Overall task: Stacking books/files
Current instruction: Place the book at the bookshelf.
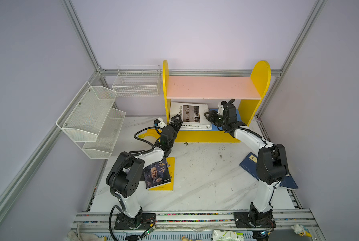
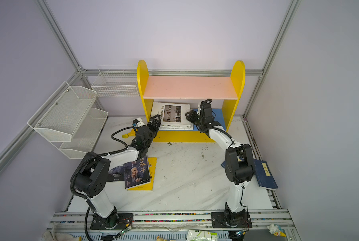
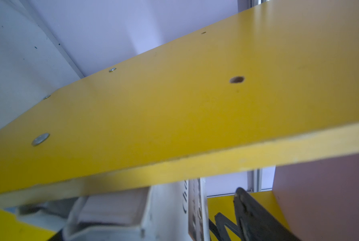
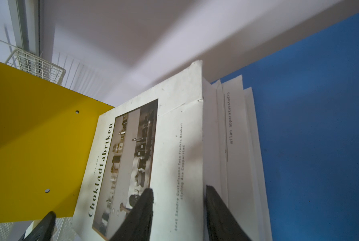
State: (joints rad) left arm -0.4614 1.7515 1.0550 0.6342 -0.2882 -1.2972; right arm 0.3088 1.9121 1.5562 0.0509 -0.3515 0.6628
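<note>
- White photo-cover book (image 1: 192, 113) lies flat on a stack of white pages (image 4: 237, 146) on the blue floor (image 4: 320, 104) of the yellow shelf (image 1: 205, 137), between the two grippers.
- Right gripper (image 4: 178, 189): its fingers straddle the book's nearest edge, one over the cover and one beside the page block. Whether they press it cannot be told.
- Left gripper (image 1: 177, 119): jaws spread, just beside the book's opposite front corner.
- Portrait book (image 1: 156, 175), lying on a yellow book (image 1: 170, 167): on the table well behind the left gripper, beside its arm.
- Navy books (image 1: 249, 162): well behind the right gripper, partly hidden by its arm.
</note>
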